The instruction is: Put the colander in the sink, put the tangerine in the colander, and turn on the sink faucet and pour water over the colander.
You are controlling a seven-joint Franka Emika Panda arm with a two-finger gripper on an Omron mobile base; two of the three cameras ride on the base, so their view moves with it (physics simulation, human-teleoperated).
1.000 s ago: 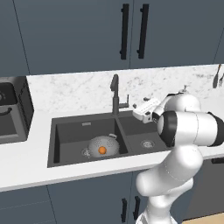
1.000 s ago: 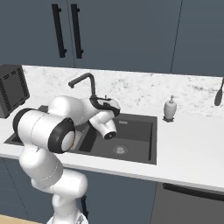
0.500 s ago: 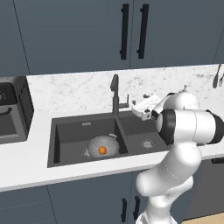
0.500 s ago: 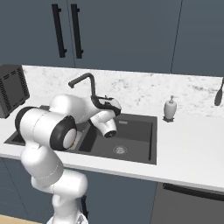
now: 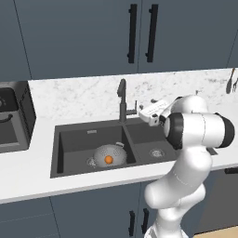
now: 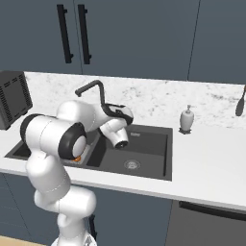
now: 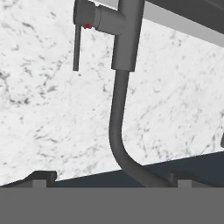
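The silver-grey colander (image 5: 111,153) sits in the left basin of the dark sink (image 5: 74,144), with the orange tangerine (image 5: 108,159) inside it. The dark faucet (image 5: 122,98) rises behind the divider between the basins. My gripper (image 5: 141,111) hovers just right of the faucet's base, level with its small side lever (image 5: 135,108). In the hand view the faucet (image 7: 127,35) and its lever (image 7: 77,43) are close ahead, and the spout (image 7: 117,131) curves down between my fingertips (image 7: 41,177). The gripper (image 7: 111,179) is open and holds nothing. No water shows.
A white soap dispenser (image 6: 186,118) stands on the white counter (image 6: 206,153) right of the sink (image 6: 144,144). A black appliance (image 6: 12,98) sits at the far left. Dark cabinets (image 5: 139,32) hang above the marble backsplash, and a utensil (image 6: 240,101) hangs at the right.
My hand has edged slightly left toward the faucet. The colander and the tangerine have stayed where they were.
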